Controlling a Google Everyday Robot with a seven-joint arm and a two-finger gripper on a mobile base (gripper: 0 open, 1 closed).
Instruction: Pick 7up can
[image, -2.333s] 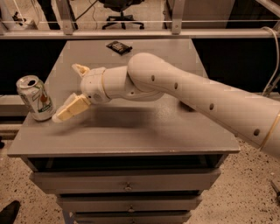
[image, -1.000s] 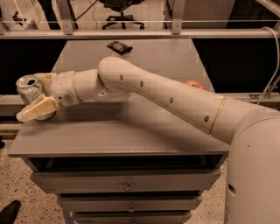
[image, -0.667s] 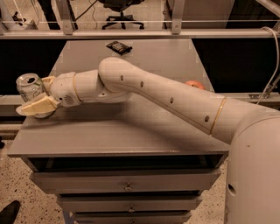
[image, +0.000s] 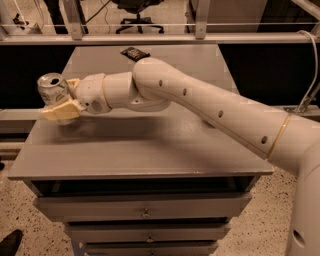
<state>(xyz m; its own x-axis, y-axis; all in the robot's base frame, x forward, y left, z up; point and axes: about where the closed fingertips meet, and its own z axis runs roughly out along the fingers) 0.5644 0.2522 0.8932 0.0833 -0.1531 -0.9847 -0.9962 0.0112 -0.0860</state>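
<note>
Here, from my remote seat: cream two-finger gripper (image: 57, 98) at end of long white arm (image: 200, 105), reached out to left edge of grey metal table (image: 150, 150). Fingers pinching small whitish-silver dented 7up can (image: 51, 87); one cream finger (image: 62, 111) across can's near side, other behind it. Can sits between fingers, silver top uppermost; can't tell whether base is clear of tabletop. Small dark flat object (image: 134, 52) well behind gripper, at table's far end. Grey drawers (image: 145, 207) below and right of gripper.
</note>
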